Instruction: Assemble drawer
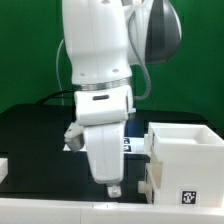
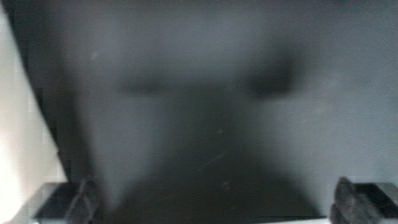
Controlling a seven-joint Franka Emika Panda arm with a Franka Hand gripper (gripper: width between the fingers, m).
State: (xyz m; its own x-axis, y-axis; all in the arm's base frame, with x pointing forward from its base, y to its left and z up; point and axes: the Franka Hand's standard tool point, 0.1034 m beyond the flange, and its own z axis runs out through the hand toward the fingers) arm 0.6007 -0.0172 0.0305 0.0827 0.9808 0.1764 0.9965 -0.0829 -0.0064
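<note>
The white cube-like drawer housing (image 1: pixel 186 158) stands at the exterior view's right, open side up, with a black-and-white tag (image 1: pixel 186 198) on its front. My gripper (image 1: pixel 113 189) points down just above the black table, close to the housing's left side and near the front edge. In the wrist view the gripper (image 2: pixel 217 202) is open. Its two dark fingertips (image 2: pixel 63 203) stand far apart with only bare dark table between them. It holds nothing. A small white part (image 1: pixel 4 167) shows at the exterior view's left edge, mostly cut off.
The marker board (image 1: pixel 128 146) lies behind the arm, partly hidden by it. The table's pale front edge (image 1: pixel 60 208) runs just below the gripper. A pale strip (image 2: pixel 15 120) lines one side of the wrist view.
</note>
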